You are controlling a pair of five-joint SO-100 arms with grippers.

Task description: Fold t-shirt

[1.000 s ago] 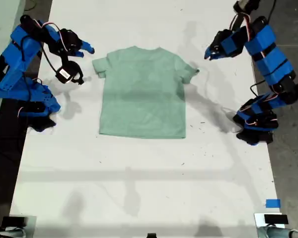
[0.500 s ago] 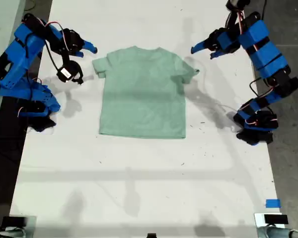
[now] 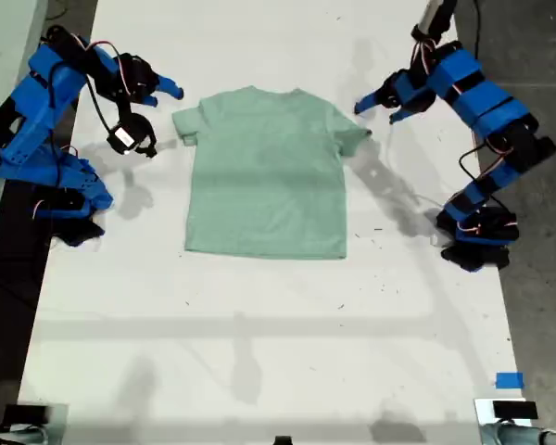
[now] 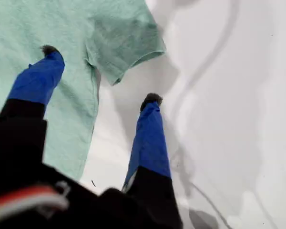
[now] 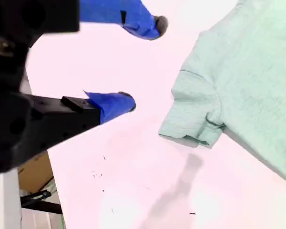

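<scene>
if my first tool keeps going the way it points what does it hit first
Most likely the t-shirt: my first tool hangs open over the sleeve, one tip over cloth, the other over bare table. Height above it is unclear.

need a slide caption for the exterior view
Mint t-shirt lies flat on the white table, an open blue gripper poised beside each sleeve.

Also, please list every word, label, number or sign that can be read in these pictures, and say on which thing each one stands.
None can be read.
The t-shirt is plain, with no print in any view.
The white tag hanging from the arm at the exterior view's left may carry marks, but it is too small to tell.
The blue tape on the table is blank.
</scene>
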